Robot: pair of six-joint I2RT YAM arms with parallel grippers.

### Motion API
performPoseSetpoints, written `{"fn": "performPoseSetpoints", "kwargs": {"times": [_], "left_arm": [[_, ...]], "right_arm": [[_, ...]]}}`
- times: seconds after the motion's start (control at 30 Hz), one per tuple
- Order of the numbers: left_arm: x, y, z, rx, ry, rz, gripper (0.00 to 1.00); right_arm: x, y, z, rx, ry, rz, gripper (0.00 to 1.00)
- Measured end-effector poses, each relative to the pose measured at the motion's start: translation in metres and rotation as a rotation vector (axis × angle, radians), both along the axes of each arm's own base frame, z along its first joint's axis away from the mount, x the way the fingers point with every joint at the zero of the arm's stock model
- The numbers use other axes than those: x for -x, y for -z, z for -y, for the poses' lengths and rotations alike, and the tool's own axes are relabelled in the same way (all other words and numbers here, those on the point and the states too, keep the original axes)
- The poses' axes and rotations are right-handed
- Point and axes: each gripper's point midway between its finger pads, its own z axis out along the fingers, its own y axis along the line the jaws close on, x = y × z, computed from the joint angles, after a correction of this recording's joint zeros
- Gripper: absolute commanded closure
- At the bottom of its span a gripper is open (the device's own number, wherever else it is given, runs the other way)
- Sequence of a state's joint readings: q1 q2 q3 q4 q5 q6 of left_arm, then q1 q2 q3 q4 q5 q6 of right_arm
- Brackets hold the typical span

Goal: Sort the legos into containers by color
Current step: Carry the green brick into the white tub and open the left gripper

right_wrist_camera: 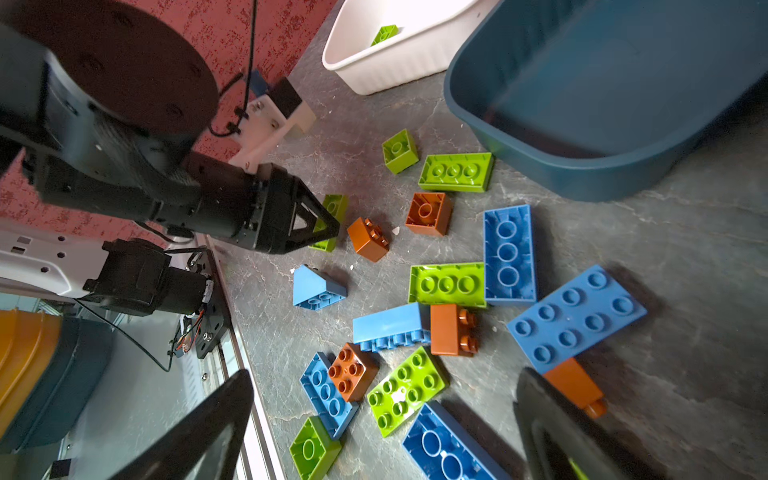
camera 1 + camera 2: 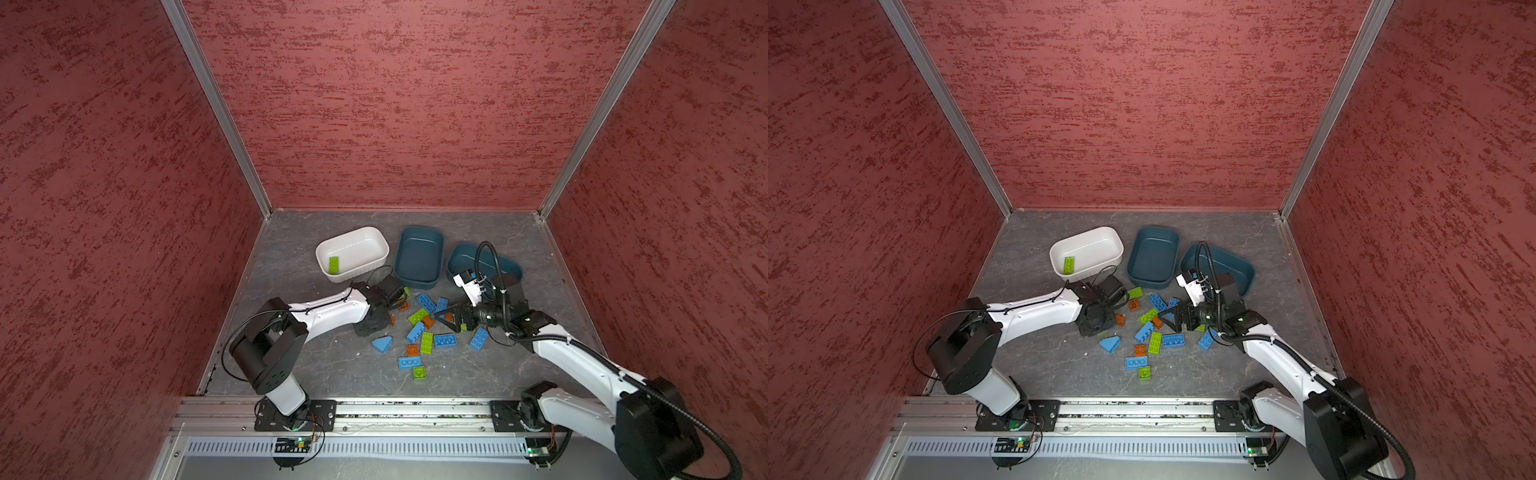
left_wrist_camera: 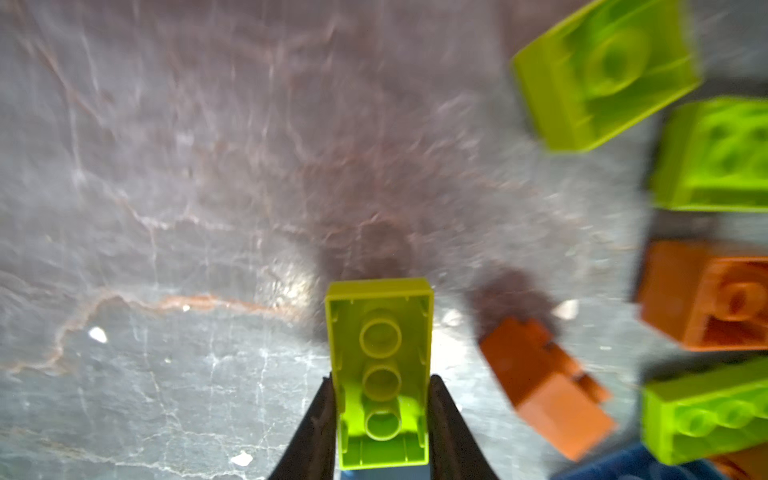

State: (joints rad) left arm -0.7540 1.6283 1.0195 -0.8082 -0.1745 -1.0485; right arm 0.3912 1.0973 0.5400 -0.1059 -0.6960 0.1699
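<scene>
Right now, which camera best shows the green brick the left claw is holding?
The left wrist view: the green brick is close and sharp, pinched by the left gripper. The right wrist view shows it half hidden; top views hide it.

Legos (image 2: 445, 340): I count twenty in all
Lime green bricks (image 1: 446, 284): eight, one of them only a sliver at the edge of my right wrist view
Light blue bricks (image 1: 575, 318): seven, one of them a wedge (image 1: 316, 286)
Orange-brown bricks (image 1: 428, 212): five
White tub (image 2: 357, 249): one
Dark teal tubs (image 2: 417, 257): two
My claws: two, the left claw (image 3: 380, 415) and the right claw (image 2: 441, 316)
</scene>
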Motion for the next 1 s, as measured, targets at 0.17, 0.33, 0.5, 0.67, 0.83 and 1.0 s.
{"fn": "performPoseSetpoints", "kwargs": {"times": [0.17,0.33,0.5,0.67,0.83,1.0], "left_arm": [[-0.04,-0.039,-0.004,0.01,0.087,0.087,0.72],[-0.091,-0.078,-0.031,-0.005,0.137,0.177,0.72],[-0.148,-0.102,-0.065,-0.037,0.152,0.242,0.72],[-0.194,-0.084,-0.098,-0.077,0.16,0.213,0.72],[-0.225,-0.056,-0.114,-0.088,0.184,0.175,0.72],[-0.245,-0.034,-0.115,-0.063,0.195,0.151,0.69]], "right_arm": [[-0.003,-0.005,-0.001,-0.002,0.003,0.009,0.01],[-0.014,-0.018,-0.005,-0.012,0.003,0.031,0.01],[-0.024,-0.025,-0.01,-0.014,0.004,0.036,0.01],[-0.035,-0.03,-0.014,-0.016,0.007,0.036,0.01],[-0.043,-0.032,-0.014,-0.015,0.014,0.038,0.01],[-0.046,-0.029,-0.012,-0.009,0.024,0.026,0.01]]}}
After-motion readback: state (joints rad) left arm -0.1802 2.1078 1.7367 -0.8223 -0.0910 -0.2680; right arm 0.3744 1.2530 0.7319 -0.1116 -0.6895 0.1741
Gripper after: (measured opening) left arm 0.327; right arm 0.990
